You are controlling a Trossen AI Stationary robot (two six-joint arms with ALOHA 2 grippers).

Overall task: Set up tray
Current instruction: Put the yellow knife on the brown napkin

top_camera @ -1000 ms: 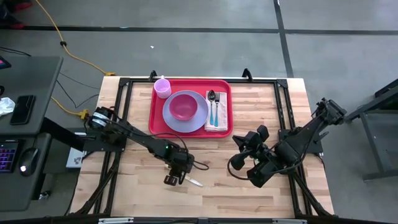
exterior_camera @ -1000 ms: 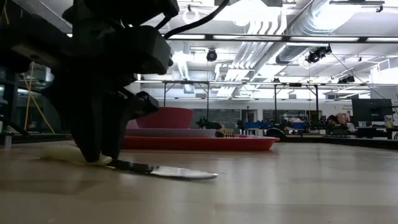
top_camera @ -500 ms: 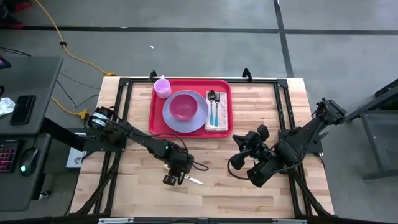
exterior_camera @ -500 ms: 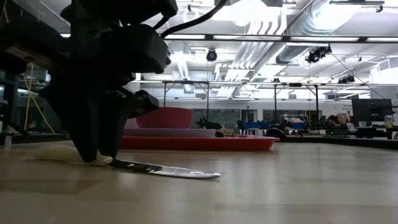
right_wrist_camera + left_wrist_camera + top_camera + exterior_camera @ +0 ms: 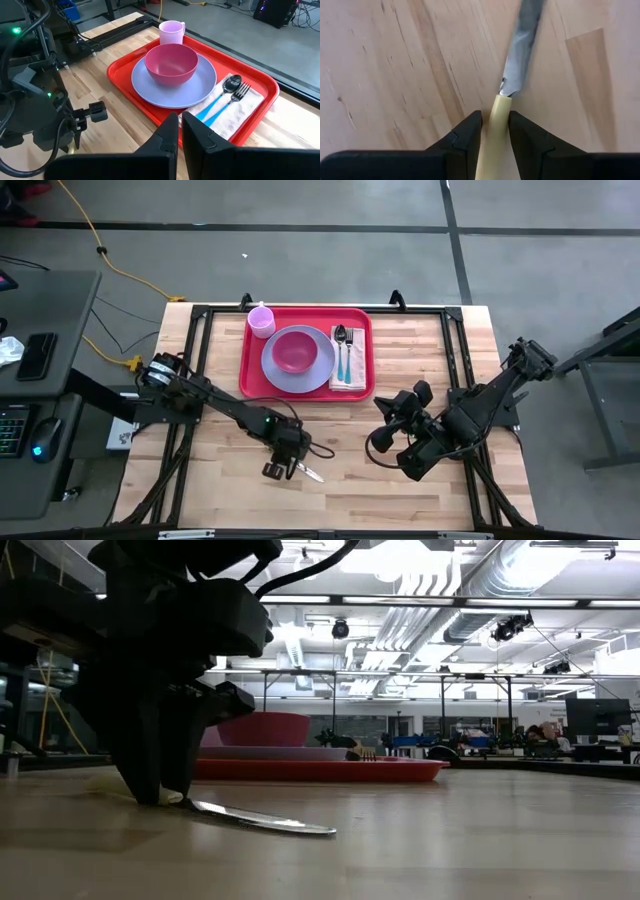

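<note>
High view shows the left hand low on the surface, straddling a knife whose blade points right, with the tray up-frame and slightly right, nearer it than the right hand, pressed together.

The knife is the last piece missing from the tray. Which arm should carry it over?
Left. The left gripper already straddles the knife handle on the table, near the tray.

2 dark arms, black cables, green LED; matte-black angular claw fingers.
</note>
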